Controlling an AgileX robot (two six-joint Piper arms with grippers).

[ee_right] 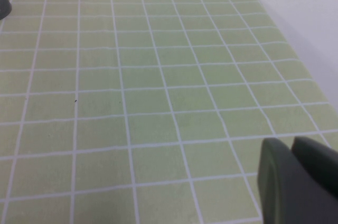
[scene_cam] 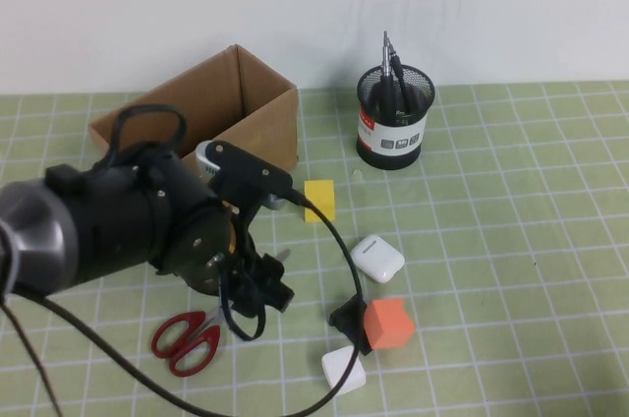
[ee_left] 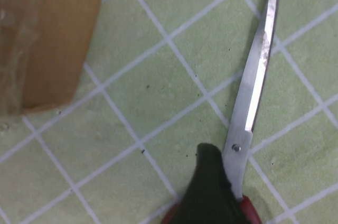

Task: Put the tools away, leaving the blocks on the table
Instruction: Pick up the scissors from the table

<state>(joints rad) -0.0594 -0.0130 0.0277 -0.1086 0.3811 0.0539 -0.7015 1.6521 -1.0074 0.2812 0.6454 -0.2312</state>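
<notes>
Left arm fills the near-left of the high view, bent down over the table (scene_cam: 511, 240), a light green mat with a white grid. Left gripper (scene_cam: 257, 301) sits low, just right of the scissors (scene_cam: 187, 340). Scissors: red loop handles, steel blades, lying flat on the mat at the near left; blades run under the gripper. Left wrist view shows the blades (ee_left: 253, 86) together, scuffed and shiny, pivot screw visible, one dark finger (ee_left: 208, 192) hovering above them by the pivot. Cannot tell whether the left fingers are open or clamped.

Right gripper (ee_right: 298, 182) shows only as a dark edge in its own wrist view, over bare mat; fingers shut on nothing.

Two black-handled tools (scene_cam: 393, 83) stand upright in the black mesh holder (scene_cam: 394, 132), far centre. Cardboard box (scene_cam: 211, 107) far left, open. Yellow block (scene_cam: 320, 200) just right of the box; orange-red block (scene_cam: 388, 324) near centre, touching a small black piece (scene_cam: 348, 323); white block (scene_cam: 343, 371) nearest.
</notes>
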